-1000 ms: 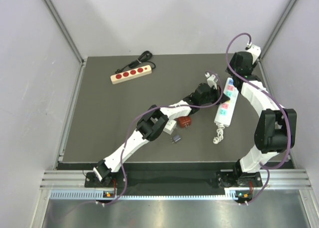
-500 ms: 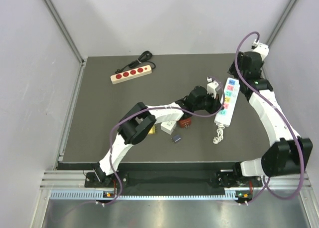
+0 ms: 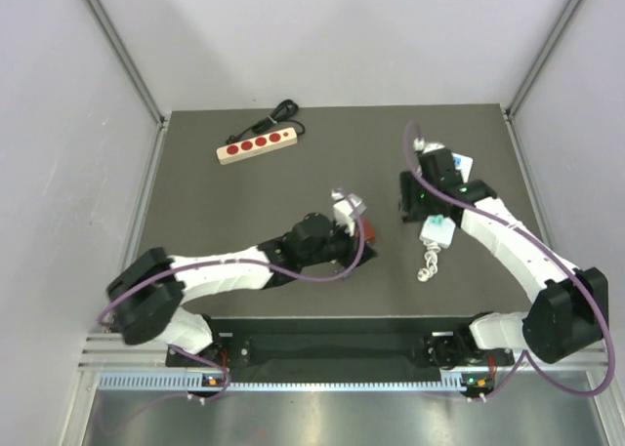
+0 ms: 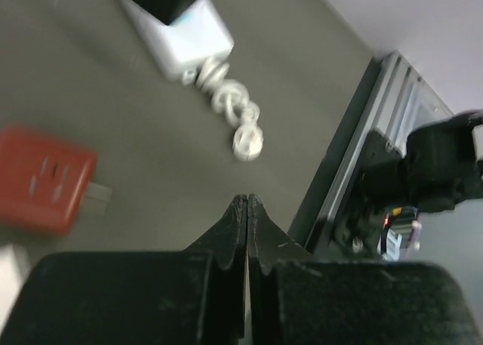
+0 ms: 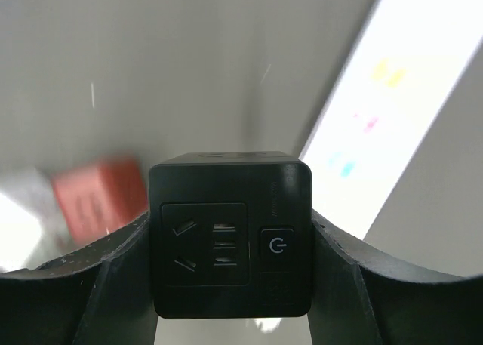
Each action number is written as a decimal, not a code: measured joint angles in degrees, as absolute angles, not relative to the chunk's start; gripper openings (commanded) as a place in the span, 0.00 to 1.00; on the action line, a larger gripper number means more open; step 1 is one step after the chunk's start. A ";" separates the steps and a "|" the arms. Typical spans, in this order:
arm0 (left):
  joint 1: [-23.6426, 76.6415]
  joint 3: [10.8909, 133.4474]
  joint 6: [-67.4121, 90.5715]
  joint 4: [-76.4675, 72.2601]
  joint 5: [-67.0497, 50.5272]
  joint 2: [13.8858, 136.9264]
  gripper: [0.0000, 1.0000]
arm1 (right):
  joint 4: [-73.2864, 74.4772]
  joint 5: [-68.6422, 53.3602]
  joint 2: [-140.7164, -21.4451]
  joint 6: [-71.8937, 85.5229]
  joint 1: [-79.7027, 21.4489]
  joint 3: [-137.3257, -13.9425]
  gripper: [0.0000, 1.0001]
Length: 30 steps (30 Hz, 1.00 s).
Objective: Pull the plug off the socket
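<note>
Well, from the left wrist, the left gripper (image 4: 247,213) has its fingers pressed together on nothing. The red plug (image 4: 44,180) lies on the table (image 4: 136,133) to its lower left, prongs bare, with a white coiled cord (image 4: 232,111) ahead. From the right wrist, the right gripper (image 5: 230,243) is clamped on the black socket cube (image 5: 226,186), with the red plug blurred beyond, to its left. From above, the red plug lies just beside the left gripper, apart from the black socket cube. A wooden power strip (image 3: 256,145) lies well away.
</note>
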<state>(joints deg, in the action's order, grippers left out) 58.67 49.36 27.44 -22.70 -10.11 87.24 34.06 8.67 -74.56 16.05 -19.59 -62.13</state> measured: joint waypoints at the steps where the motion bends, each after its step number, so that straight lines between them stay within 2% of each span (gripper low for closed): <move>1: 58.52 45.63 28.69 -21.56 -9.41 84.05 0.00 | 35.38 8.56 -74.52 15.68 -21.61 -60.82 0.00; 6: 58.39 35.07 33.01 -16.25 -6.70 69.69 0.00 | 40.51 6.92 -74.85 14.76 -26.65 -57.21 0.00; 14: 58.37 32.42 34.68 -9.80 -0.80 54.13 0.00 | 42.94 2.57 -74.65 15.11 -27.09 -54.33 0.00; 21: 58.37 31.55 35.51 -7.44 0.16 53.28 0.00 | 42.94 -2.96 -75.92 13.61 -27.22 -54.35 0.00; 26: 58.39 31.38 35.73 -6.83 0.73 53.36 0.00 | 41.43 -2.15 -76.42 14.35 -27.27 -54.24 0.00; 30: 58.37 31.38 35.68 -6.81 0.95 54.17 0.00 | 33.65 0.75 -75.33 16.97 -27.40 -50.57 0.00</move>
<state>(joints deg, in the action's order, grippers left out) 58.37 31.38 35.68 -6.81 0.95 54.17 33.65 0.75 -75.33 16.97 -27.40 -50.57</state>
